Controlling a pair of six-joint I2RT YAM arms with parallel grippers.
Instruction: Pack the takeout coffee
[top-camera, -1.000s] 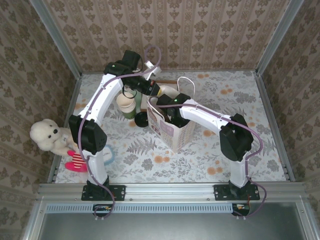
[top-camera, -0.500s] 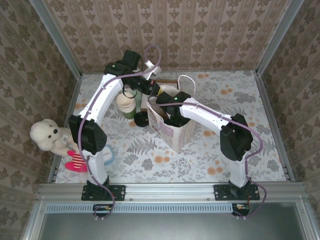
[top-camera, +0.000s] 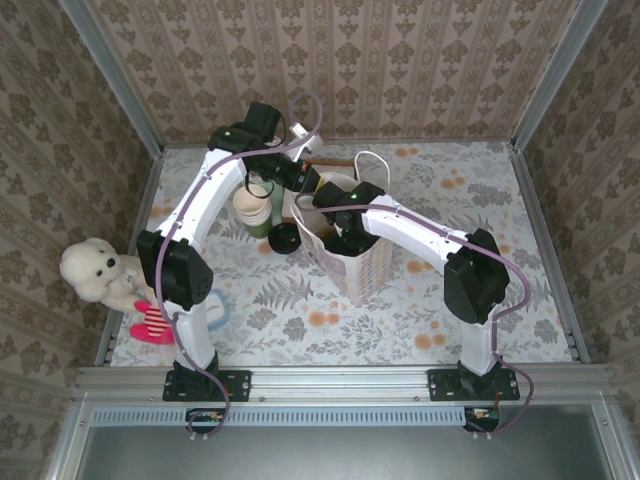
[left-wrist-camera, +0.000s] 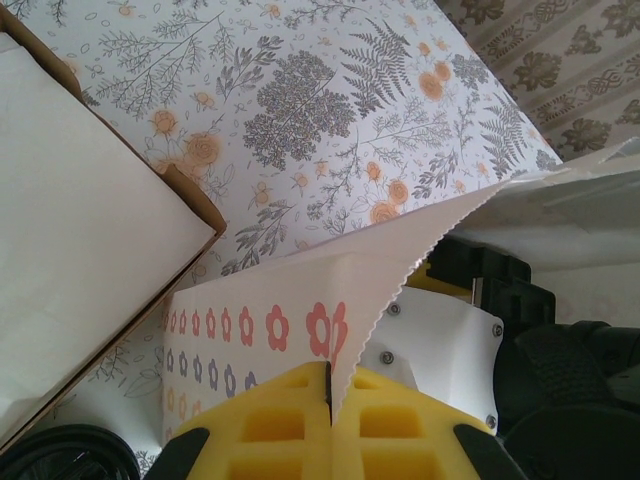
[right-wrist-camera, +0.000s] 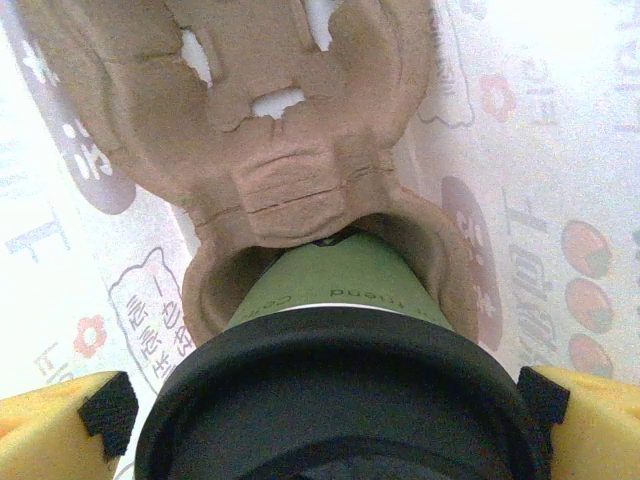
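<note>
Two foam pads of my left pincer (left-wrist-camera: 328, 400) clamp the paper bag's (left-wrist-camera: 270, 310) serrated edge; my right pincer (right-wrist-camera: 325, 400) gapes astride the takeout coffee (right-wrist-camera: 335, 285) in its pulp carrier (right-wrist-camera: 250, 120).

Beige wallpaper with a brown damask pattern covers the walls (top-camera: 400, 60) at the far, left and right sides. Bare metal posts (top-camera: 110, 75) slant up from the far corners. The desk (top-camera: 480, 200) wears a white cloth printed with grey ferns and orange flowers, and a metal rail (top-camera: 340, 381) runs along its near edge. The light is even, the shadows soft.
</note>
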